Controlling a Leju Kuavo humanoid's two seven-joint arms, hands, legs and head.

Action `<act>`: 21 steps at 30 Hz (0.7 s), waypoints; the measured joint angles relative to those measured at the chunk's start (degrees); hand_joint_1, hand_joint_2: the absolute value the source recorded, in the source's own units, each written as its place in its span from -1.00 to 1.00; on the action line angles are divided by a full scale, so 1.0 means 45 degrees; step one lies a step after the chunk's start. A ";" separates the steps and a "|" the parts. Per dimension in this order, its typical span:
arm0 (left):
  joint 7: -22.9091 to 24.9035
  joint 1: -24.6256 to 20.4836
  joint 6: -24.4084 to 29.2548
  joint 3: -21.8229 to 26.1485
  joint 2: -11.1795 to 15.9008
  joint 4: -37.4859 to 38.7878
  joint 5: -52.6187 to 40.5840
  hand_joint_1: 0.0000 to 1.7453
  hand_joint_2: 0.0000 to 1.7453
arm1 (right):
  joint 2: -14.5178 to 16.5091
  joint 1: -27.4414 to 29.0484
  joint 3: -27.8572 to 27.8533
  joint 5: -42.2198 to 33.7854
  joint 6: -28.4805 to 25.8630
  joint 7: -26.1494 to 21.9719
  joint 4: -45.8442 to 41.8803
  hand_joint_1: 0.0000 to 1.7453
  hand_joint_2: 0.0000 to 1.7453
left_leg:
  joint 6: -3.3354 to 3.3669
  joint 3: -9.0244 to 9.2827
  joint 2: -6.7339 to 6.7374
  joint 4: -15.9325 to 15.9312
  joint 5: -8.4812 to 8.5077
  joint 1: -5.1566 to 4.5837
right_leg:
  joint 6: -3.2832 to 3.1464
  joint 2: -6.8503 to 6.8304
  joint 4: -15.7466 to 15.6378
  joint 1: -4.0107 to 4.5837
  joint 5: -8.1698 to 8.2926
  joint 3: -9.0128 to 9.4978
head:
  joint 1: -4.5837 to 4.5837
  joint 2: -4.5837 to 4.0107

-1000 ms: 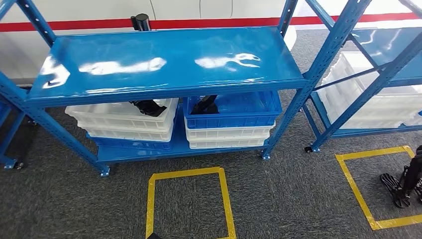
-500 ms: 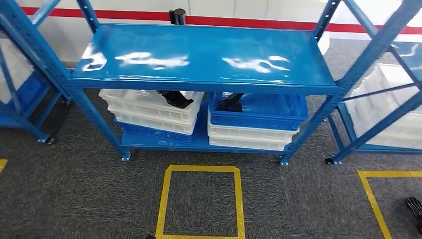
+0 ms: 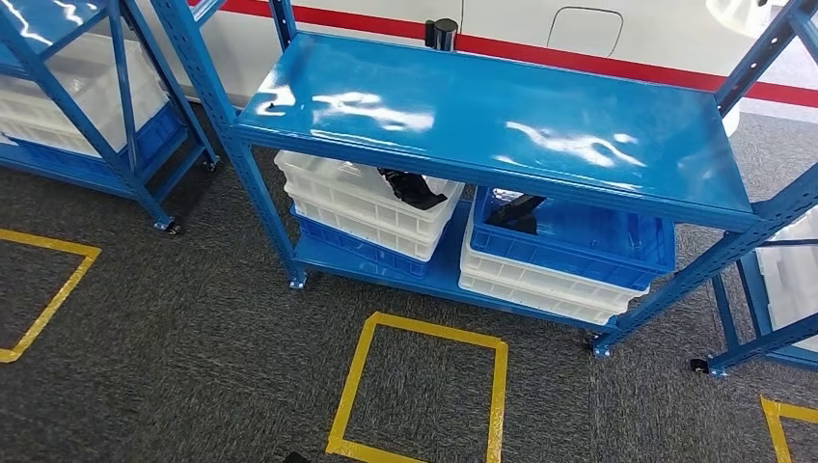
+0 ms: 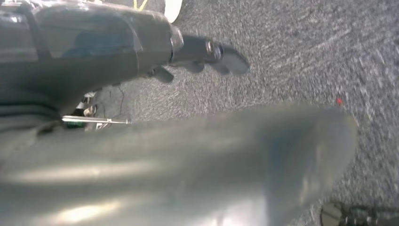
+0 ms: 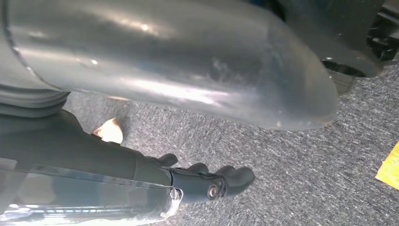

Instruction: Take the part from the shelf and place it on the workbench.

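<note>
Head view: a blue metal shelf point(image 3: 502, 125) is seen from above on grey carpet, its glossy top board bare. On the lower level, two stacks of crates are set side by side. A dark part point(image 3: 411, 187) lies in the top white crate point(image 3: 362, 198) on the left, and a second dark part point(image 3: 516, 212) lies in the blue crate point(image 3: 579, 236) on the right. Both are tucked under the top board and partly hidden, so their exact form cannot be told. A yellow taped square point(image 3: 422, 395) is marked on the floor in front of the shelf. No workbench is seen here.

Left wrist view: the left hand point(image 4: 207, 54) is shown hanging over the carpet, its dark fingers stretched out straight and close together, with nothing held.

Right wrist view: the right hand point(image 5: 211, 181) is likewise shown above the carpet, fingers extended with slight gaps, with nothing held.

The parts are judged to be stiff, probably moulded plastic or metal, fairly light and not fragile, with an irregular outline. A hold is best taken across the thickest exposed section that stands above the crate rim, reached from the front under the top board.
</note>
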 joint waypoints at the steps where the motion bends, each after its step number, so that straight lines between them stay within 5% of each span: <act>1: 0.0001 0.0008 -0.0001 0.0000 -0.0006 -0.0001 0.0010 -1.00 -1.00 | 0.0010 -0.0010 0.0001 0.0000 0.0011 -0.0022 -0.0002 -1.00 -1.00 | -0.0092 -0.0007 0.0017 -0.0054 0.0056 0.0017 | -0.0006 0.0015 -0.0107 0.0006 0.0069 -0.0007 | 0.0006 0.0000; 3: 0.0022 0.0019 -0.0011 0.0000 0.0001 -0.0001 0.0026 -1.00 -1.00 | 0.0046 -0.0011 0.0002 0.0003 0.0024 -0.0040 -0.0002 -1.00 -1.00 | -0.0223 -0.0080 0.0279 0.0069 -0.0123 -0.0009 | -0.0023 0.0000 -0.0417 -0.0049 0.0324 0.0052 | -0.0038 0.0001; 7: 0.0072 0.0018 -0.0052 0.0000 0.0017 -0.0001 0.0056 -1.00 -1.00 | 0.0083 0.0092 0.0000 0.0004 0.0045 -0.0078 0.0004 -1.00 -1.00 | -0.0397 -0.0914 0.0633 0.2316 -0.1670 0.0017 | -0.0051 -0.0109 -0.0660 -0.0112 0.0602 -0.0002 | -0.0334 0.0000; 8: 0.0074 0.0025 -0.0053 0.0000 0.0018 0.0000 0.0063 -1.00 -1.00 | 0.0089 0.0137 0.0001 0.0001 0.0052 -0.0083 0.0001 -1.00 -1.00 | -0.0448 -0.0971 0.0634 0.2638 -0.1758 0.0029 | -0.0036 -0.0149 -0.0626 -0.0120 0.0613 -0.0039 | -0.0383 0.0000; 10: 0.0073 0.0031 -0.0053 0.0000 0.0027 0.0000 0.0067 -1.00 -1.00 | 0.0096 0.0187 0.0004 -0.0002 0.0064 -0.0087 -0.0001 -1.00 -1.00 | -0.0529 -0.0575 0.0649 0.2201 -0.1340 0.0065 | 0.0005 -0.0197 -0.0513 -0.0147 0.0600 -0.0117 | -0.0426 0.0000; 12: 0.0033 0.0019 -0.0064 0.0000 0.0043 -0.0001 0.0072 -1.00 0.00 | 0.0094 0.0182 0.0002 -0.0016 0.0070 -0.0089 0.0000 -1.00 -1.00 | -0.0559 0.0262 0.0700 0.0784 -0.0760 0.0106 | 0.0148 -0.0200 -0.0262 -0.0160 0.0502 -0.0235 | -0.0480 0.0000; 14: -0.0061 0.0005 -0.0169 0.0000 0.0050 -0.0002 0.0125 -1.00 1.00 | 0.0091 0.0173 0.0000 -0.0067 0.0065 -0.0089 0.0002 -1.00 0.00 | -0.0392 0.0710 0.0723 -0.0067 -0.0580 0.0092 | 0.0333 -0.0190 -0.0029 -0.0143 0.0406 -0.0351 | -0.0496 0.0000; 16: -0.0128 0.0016 -0.0365 0.0000 0.0056 -0.0002 0.0247 -1.00 1.00 | 0.0091 0.0179 0.0000 -0.0156 0.0038 -0.0063 0.0004 -1.00 1.00 | -0.0159 0.0673 0.0699 -0.0074 -0.0581 0.0037 | 0.0452 -0.0186 0.0009 -0.0152 0.0423 -0.0389 | -0.0413 0.0000; 21: -0.0138 0.0034 -0.0537 0.0000 0.0063 0.0000 0.0368 -1.00 1.00 | 0.0091 0.0191 0.0000 -0.0254 -0.0009 0.0000 0.0005 -1.00 1.00 | -0.0062 0.0649 0.0685 -0.0074 -0.0544 0.0011 | 0.0509 -0.0186 -0.0016 -0.0181 0.0463 -0.0384 | -0.0358 0.0000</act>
